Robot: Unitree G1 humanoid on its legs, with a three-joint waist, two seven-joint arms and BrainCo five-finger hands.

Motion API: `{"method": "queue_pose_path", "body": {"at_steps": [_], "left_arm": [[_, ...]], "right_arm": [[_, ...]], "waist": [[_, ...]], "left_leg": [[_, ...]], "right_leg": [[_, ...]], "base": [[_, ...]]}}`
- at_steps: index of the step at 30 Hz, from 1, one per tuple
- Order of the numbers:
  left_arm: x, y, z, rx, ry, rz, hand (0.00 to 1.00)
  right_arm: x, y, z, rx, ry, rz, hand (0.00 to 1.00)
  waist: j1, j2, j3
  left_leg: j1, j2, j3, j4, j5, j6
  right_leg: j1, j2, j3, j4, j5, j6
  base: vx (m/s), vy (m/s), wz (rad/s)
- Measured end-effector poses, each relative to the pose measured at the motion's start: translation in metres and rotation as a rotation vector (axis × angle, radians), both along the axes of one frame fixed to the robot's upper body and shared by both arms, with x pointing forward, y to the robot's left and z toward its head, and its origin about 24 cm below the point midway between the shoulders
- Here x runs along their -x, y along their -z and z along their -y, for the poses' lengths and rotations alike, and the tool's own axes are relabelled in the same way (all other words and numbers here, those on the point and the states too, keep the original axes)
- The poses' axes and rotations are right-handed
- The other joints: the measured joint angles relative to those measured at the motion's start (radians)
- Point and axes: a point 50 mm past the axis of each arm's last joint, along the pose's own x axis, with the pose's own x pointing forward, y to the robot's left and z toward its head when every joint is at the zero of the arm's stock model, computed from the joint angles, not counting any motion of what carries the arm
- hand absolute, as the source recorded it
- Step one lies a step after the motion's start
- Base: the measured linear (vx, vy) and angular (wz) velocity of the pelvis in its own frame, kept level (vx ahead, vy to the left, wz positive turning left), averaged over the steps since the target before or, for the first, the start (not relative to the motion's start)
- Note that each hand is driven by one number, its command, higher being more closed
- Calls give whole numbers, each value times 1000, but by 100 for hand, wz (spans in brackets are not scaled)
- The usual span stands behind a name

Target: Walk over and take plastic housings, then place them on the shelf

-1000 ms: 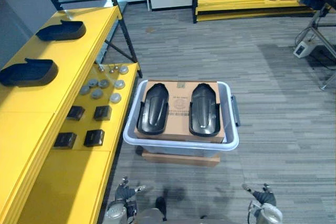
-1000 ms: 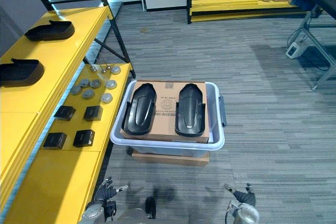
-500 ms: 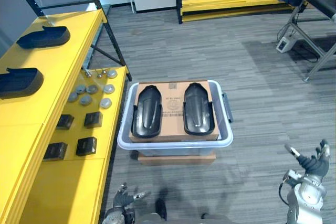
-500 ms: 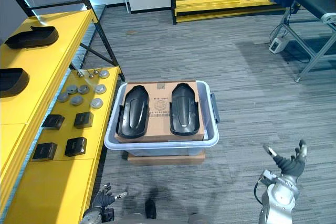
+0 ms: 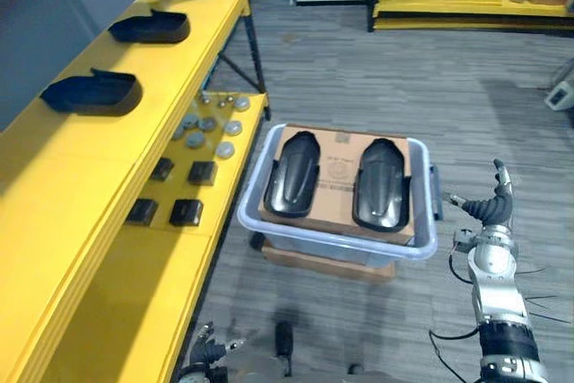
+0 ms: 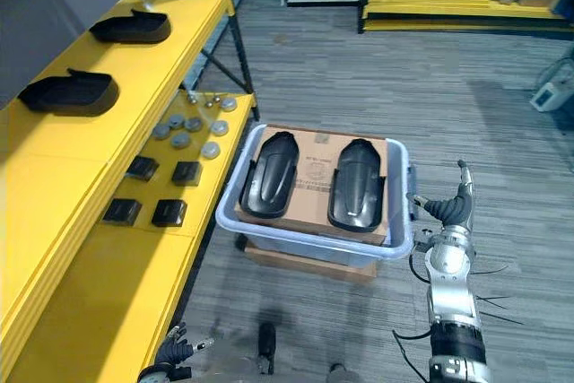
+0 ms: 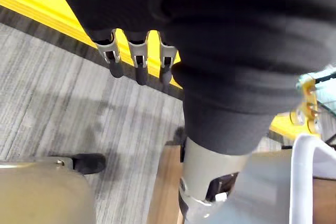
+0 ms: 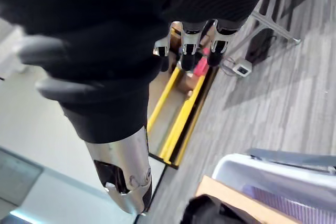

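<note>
Two black plastic housings (image 5: 291, 174) (image 5: 378, 183) lie side by side on a cardboard sheet in a pale blue-grey bin (image 5: 341, 238) on the floor ahead. Two more black housings (image 5: 92, 93) (image 5: 151, 27) rest on the top of the yellow shelf (image 5: 54, 186) along the left. My right hand (image 5: 491, 208) is raised just right of the bin's right end, open with fingers (image 8: 188, 45) spread and holding nothing. My left hand (image 5: 208, 353) hangs low by the shelf's front edge, with its fingers (image 7: 137, 61) straight and nothing in them.
Small black blocks (image 5: 187, 212) and grey discs (image 5: 212, 125) lie on the lower yellow ledge beside the bin. A flat cardboard box (image 5: 323, 262) sits under the bin. A black rack leg (image 5: 254, 60) stands behind it, and a yellow rack (image 5: 466, 6) stands at the far wall.
The camera has swung, so the whole scene has shifted. My right hand has risen from low at the right to beside the bin's right end. My left hand stays low.
</note>
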Motion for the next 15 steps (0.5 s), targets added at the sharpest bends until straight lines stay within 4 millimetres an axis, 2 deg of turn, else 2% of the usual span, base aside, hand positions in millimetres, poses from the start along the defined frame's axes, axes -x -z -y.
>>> {"method": "queue_pose_path", "body": {"at_steps": [1,8,14,15], "left_arm": [[-4,-2,0,-2,-1,16,0],[-13,-5,5,-13,-5,52,0],[-23,-9,10,3,-13,95,0],[-24,-9,11,3,-8,100,0]], "right_arm": [[-4,-1,0,-10,15,2,0],[-24,0,0,-92,89,-14,0],[-37,10,4,-188,124,-104,0],[-39,9,4,-203,128,-105,100]], "waist": [[9,4,10],[11,16,77],[13,29,126],[13,31,134]], "left_leg": [[-19,0,-6,0,10,2],[-49,-9,-47,1,17,1],[-71,-13,-53,1,22,-4],[-72,-13,-53,1,22,-4]], "right_leg": [[-15,1,-8,1,0,0],[-31,-1,-43,12,0,0],[-48,-1,-48,19,0,0],[-50,-1,-48,20,0,0]], "base": [[-18,-13,21],[22,-18,20],[20,-9,2],[0,0,0]]}}
